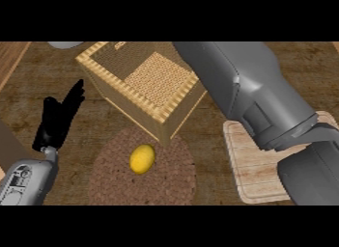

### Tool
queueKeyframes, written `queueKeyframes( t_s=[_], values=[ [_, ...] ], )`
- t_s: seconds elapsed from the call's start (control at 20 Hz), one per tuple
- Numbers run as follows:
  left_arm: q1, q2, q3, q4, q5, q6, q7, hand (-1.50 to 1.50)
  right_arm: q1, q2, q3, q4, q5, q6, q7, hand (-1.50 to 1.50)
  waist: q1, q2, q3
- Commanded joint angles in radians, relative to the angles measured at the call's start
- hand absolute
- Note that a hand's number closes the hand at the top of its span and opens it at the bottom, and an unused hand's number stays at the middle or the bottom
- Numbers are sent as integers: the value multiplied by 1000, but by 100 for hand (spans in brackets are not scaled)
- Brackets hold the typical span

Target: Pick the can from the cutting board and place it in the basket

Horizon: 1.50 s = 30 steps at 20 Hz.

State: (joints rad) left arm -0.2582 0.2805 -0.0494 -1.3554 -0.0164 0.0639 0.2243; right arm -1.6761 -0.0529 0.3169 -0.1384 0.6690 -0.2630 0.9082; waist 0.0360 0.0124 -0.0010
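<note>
The surface [311, 77] is showing dark brown wood with a streaked grain, matt throughout. The basket [122, 91] is presenting a tight straw-coloured weave with a coarser plaited rim. The round mat [172, 178] is reading as rough, braided brown fibre. The yellow fruit [142, 158] is showing smooth skin with a faint sheen. The cutting board [254, 169] is showing pale planked wood, matt. The right forearm [243, 82] is carrying a smooth grey shell catching soft highlights; the left hand [58, 120] is appearing matt black.

**One Head Camera, Looking Steeply Down**

The single head view looks steeply down on the counter [36, 82] from close above. The right forearm [236, 82] enters at 5 o'clock and looms large. The basket [136, 118] lies toward 12.
</note>
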Motion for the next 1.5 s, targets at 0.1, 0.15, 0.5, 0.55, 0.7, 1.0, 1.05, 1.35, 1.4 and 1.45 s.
queueKeyframes(
  t_s=[0.1, 0.15, 0.5, 0.55, 0.7, 1.0, 1.05, 1.35, 1.4, 1.45],
  values=[
    [-21, -5, 16, 38, 3, -9, -10, 0, 102, -16, -87, -31, -65, -147, -22, -150, -8, 3, 0],
    [2, 5, 5, -25, -7, -5, 13, 0, 116, 17, -90, -39, -63, -198, -1, -150, 0, -1, 1],
    [7, 18, 28, -33, 16, -41, 13, 0, 152, 7, -106, -76, -43, -335, -90, -150, 3, 0, 0],
    [47, 10, 28, -1, -3, -23, -32, 0, 197, 34, -90, -115, -28, -402, -81, -150, -20, -9, 0],
    [37, -10, 9, -45, -18, 1, 11, 0, 221, -53, -109, -120, -20, -508, -138, -150, -9, -5, 1],
    [59, 5, 36, -32, -10, -10, -5, 0, 182, -36, -96, -131, 45, -619, 61, -150, -34, -19, 1],
    [67, 4, 40, -21, -2, -18, -7, 0, 200, -69, -100, -150, 47, -638, 54, -150, -46, -23, 1],
    [84, 6, 59, -40, -7, 6, 23, 0, 347, -129, -127, -305, 21, -613, 69, -150, -95, -41, 2],
    [79, 19, 87, 5, 4, -2, -17, 0, 357, -155, -136, -337, 12, -601, 68, -150, -110, -42, 1],
    [101, 11, 64, -32, -20, 16, 3, 0, 403, -161, -131, -390, 0, -569, 39, -150, -116, -49, 3]
  ],
)
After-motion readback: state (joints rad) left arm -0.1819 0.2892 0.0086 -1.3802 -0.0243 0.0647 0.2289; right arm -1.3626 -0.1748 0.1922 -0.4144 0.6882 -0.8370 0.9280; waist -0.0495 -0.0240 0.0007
